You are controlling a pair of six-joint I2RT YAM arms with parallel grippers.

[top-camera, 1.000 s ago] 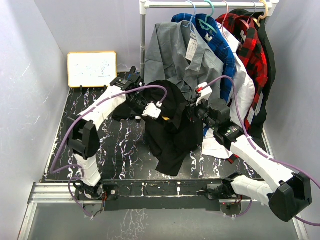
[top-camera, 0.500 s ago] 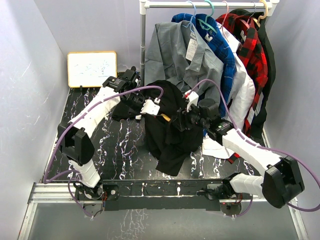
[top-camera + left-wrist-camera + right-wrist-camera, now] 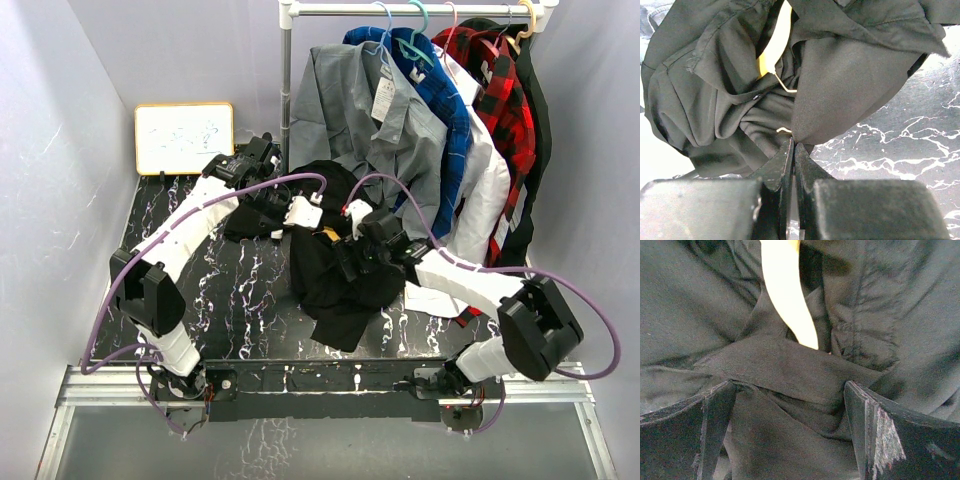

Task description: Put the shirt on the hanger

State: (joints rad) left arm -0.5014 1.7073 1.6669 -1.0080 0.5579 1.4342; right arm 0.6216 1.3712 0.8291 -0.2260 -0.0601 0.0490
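Observation:
The black shirt (image 3: 340,285) lies bunched on the dark marble table, its upper part lifted. My left gripper (image 3: 300,212) is shut on a fold of the shirt (image 3: 855,75); its jaws (image 3: 792,146) meet on the cloth edge. A short stretch of the yellow hanger (image 3: 328,235) pokes out of the cloth between the two grippers; the rest is hidden inside the shirt. It shows as a pale yellow bar in the left wrist view (image 3: 776,45) and in the right wrist view (image 3: 784,290). My right gripper (image 3: 790,386) stands open, with a band of shirt cloth (image 3: 790,367) lying across the gap between its fingers.
A white pipe rack (image 3: 400,9) at the back holds a grey shirt (image 3: 350,110), a blue one (image 3: 440,90), a red plaid one (image 3: 500,95) and others on hangers. A small whiteboard (image 3: 184,137) leans at the back left. Grey walls close both sides.
My right gripper has gone from shut to open and has moved left onto the middle of the shirt. The left gripper has kept its hold and has shifted only slightly.

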